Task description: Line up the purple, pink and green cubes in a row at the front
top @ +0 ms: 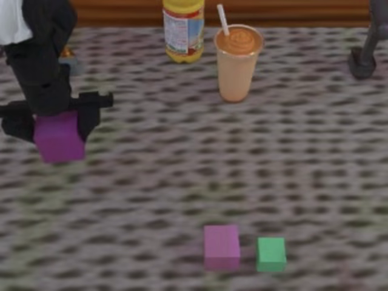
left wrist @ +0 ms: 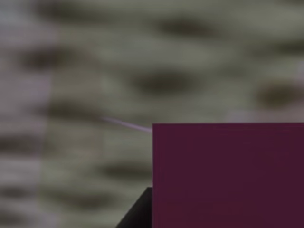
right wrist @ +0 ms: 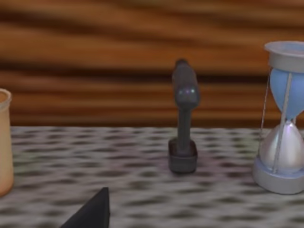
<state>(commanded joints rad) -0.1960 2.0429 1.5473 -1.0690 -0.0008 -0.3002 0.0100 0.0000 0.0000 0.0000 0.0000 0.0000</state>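
My left gripper (top: 57, 130) is shut on the purple cube (top: 59, 139) at the table's left, about mid-depth. The left wrist view shows the purple cube (left wrist: 228, 175) filling the lower right quarter, with one dark finger (left wrist: 140, 216) against its side. The pink cube (top: 221, 247) rests near the front edge, right of centre. The green cube (top: 270, 254) sits just to its right, a small gap between them. My right arm is out of the top view. Only a dark edge of my right gripper (right wrist: 97, 213) shows in the right wrist view, low over the cloth.
At the back stand a yellow bottle (top: 183, 30) and an orange drink cup with a straw (top: 237, 60). A dark mallet-like tool (top: 364, 54) stands at the back right. The right wrist view has the same tool (right wrist: 183, 128) and an hourglass (right wrist: 282, 118).
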